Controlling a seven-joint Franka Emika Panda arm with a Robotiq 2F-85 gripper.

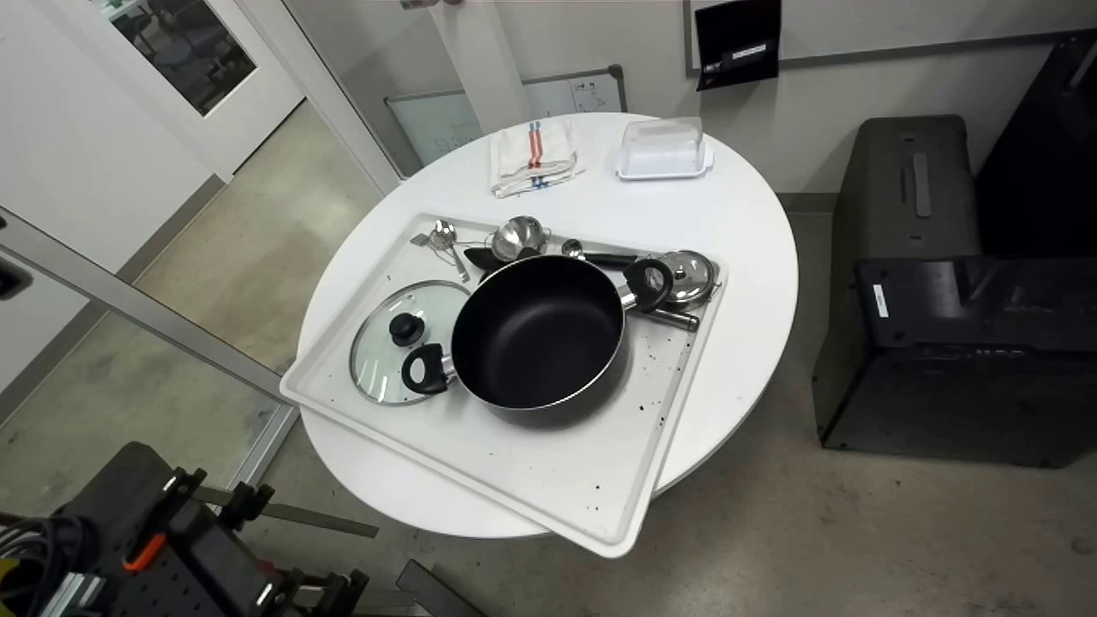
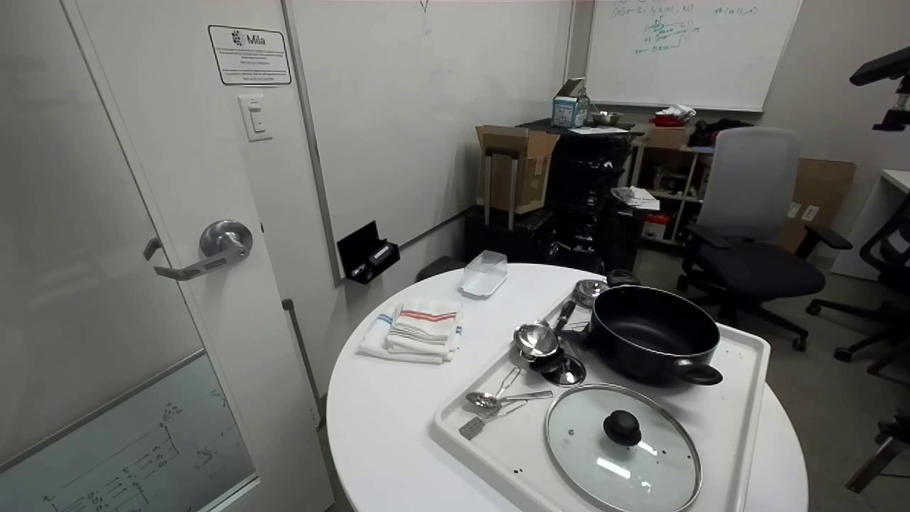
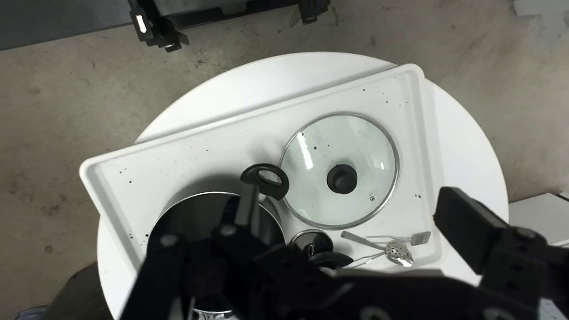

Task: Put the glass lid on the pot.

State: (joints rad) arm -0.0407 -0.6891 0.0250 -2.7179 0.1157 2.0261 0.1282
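Observation:
The glass lid, a clear disc with a metal rim and black knob, lies flat, knob up, on the tray in both exterior views. The black pot stands upright and uncovered beside it; one of its side handles reaches the lid's edge. In the wrist view my gripper is open and empty, fingers wide apart, high above the tray. The lid shows ahead of and between the fingers. The pot is at the left, partly hidden by the left finger. The gripper is outside both exterior views.
The white tray sits on a round white table, one corner over its edge. Small metal utensils, a small strainer and a small metal lidded pan lie behind the pot. A folded towel and a clear-covered dish stand farther back.

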